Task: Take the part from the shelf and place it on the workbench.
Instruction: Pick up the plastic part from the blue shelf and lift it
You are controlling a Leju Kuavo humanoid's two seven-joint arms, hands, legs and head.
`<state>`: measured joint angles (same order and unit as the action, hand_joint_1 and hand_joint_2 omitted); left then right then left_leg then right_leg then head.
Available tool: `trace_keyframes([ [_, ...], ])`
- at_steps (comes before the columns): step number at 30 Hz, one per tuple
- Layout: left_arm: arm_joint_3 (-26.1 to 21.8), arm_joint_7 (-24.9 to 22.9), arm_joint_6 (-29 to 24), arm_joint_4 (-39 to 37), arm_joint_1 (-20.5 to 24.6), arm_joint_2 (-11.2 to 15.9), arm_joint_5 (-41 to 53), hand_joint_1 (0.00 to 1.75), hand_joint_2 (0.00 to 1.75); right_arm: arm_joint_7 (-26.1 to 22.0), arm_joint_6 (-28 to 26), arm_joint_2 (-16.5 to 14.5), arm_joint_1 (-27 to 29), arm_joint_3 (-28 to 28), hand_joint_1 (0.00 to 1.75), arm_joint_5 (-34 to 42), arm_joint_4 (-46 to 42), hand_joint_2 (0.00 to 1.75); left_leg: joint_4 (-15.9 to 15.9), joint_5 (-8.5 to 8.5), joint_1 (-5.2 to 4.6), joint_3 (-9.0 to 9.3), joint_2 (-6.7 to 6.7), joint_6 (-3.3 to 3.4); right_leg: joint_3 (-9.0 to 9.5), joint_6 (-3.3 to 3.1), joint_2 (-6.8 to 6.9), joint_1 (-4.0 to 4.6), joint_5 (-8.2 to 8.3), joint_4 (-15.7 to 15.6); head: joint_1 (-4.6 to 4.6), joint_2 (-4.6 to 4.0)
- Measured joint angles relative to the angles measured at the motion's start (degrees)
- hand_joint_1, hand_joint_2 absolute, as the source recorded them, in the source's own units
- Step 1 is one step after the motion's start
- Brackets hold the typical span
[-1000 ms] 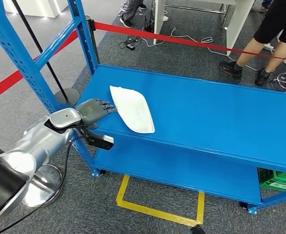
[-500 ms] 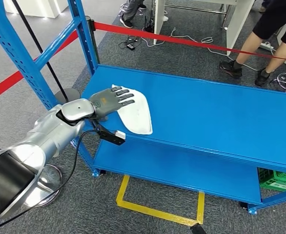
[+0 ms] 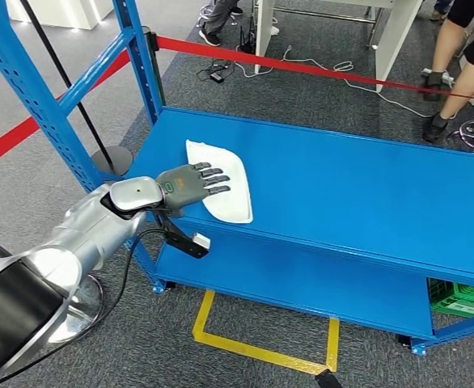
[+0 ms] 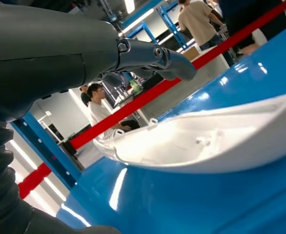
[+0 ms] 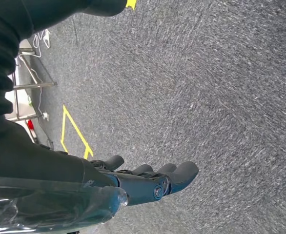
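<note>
Early in the task, by the look of it: white part [image 3: 226,179] lying flat on the blue shelf [image 3: 357,186], near its left front corner, not yet lifted and nowhere near any workbench. Left hand [image 3: 188,182] stretched over the near edge of the part, fingers [image 3: 213,179] straight and spread above its surface, thumb side low by the shelf edge; holding nothing, and contact with the part impossible to settle from the head view. From the left wrist view, one dark finger [image 4: 160,58] extended above the shallow white shell [image 4: 208,141] with a clear gap beneath, so no grasp made. Right hand [image 5: 149,178] hanging toward the grey carpet [image 5: 226,87], fingers extended, side by side and empty. Left to do, as a judgement: closing on the part, lifting it off, carrying it across, setting it down. Shelf deck smooth, glossy painted metal, likely slippery under a thin plastic shell. Around it: perforated blue uprights [image 3: 23,81], red barrier tape [image 3: 295,66], yellow floor marking [image 3: 265,352], cables on the carpet, a green crate [image 3: 460,301] on the floor by the lower right corner of the shelf, people's legs [image 3: 454,56] behind the tape.
</note>
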<state>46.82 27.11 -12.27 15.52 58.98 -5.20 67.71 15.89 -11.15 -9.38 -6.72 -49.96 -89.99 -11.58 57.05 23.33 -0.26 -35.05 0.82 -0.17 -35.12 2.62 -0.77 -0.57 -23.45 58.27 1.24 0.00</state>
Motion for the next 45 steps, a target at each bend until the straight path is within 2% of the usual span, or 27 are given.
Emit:
trace_keyframes([
  [7,-0.15,0.84,2.65,-0.04,-2.07,0.35,-2.21,0.00,1.75,0.05,0.17,0.00,-0.12,0.00,0.00,0.00,0.00,1.75,0.00,0.00,0.00,0.00,0.00,0.00,0.00,0.00,0.00,0.00,0.00,0.00,0.01,0.00],
  [23,-0.29,-0.12,2.12,-0.09,-5.09,1.04,-2.91,0.00,1.75,0.17,0.27,0.00,-0.16,0.40,0.00,0.00,0.00,1.75,0.00,0.00,0.00,-0.01,0.00,0.00,-0.01,0.00,0.00,0.00,0.00,0.00,0.00,0.00],
  [24,-0.30,-0.31,1.93,-0.10,-5.16,1.08,-2.87,0.12,1.75,0.18,0.27,0.00,-0.16,0.45,0.00,0.00,0.00,1.75,0.00,0.00,0.00,-0.01,0.00,0.00,-0.01,0.00,0.00,0.00,0.00,0.00,0.01,0.00],
  [27,-0.32,-0.62,1.50,-0.11,-5.28,1.27,-2.79,1.38,1.75,0.27,0.27,0.00,-0.16,0.52,0.00,0.00,0.00,1.75,0.00,0.00,0.00,-0.01,0.00,0.00,-0.01,0.00,0.00,0.01,0.00,0.00,0.00,0.00],
  [28,-0.33,-0.72,1.40,-0.11,-5.30,1.35,-2.78,1.70,1.75,0.31,0.27,0.00,-0.15,0.52,0.00,0.00,0.00,1.75,0.00,0.00,0.01,-0.01,0.00,0.00,-0.01,0.00,0.00,0.01,0.00,0.00,0.01,0.00],
  [29,-0.35,-0.83,1.30,-0.11,-5.32,1.44,-2.77,1.75,1.75,0.32,0.27,0.00,-0.15,0.52,0.00,0.00,0.00,1.75,0.00,0.00,0.01,-0.01,0.00,0.00,-0.01,0.00,0.00,0.01,0.00,0.00,0.01,0.00],
  [45,-0.86,-1.04,0.64,-0.13,-5.25,2.15,-2.75,1.75,1.75,0.24,0.36,0.00,-0.21,0.55,0.00,0.00,0.00,1.75,0.00,0.00,0.00,0.00,0.00,0.00,-0.01,0.00,-0.02,0.01,0.00,0.00,0.01,0.00],
])
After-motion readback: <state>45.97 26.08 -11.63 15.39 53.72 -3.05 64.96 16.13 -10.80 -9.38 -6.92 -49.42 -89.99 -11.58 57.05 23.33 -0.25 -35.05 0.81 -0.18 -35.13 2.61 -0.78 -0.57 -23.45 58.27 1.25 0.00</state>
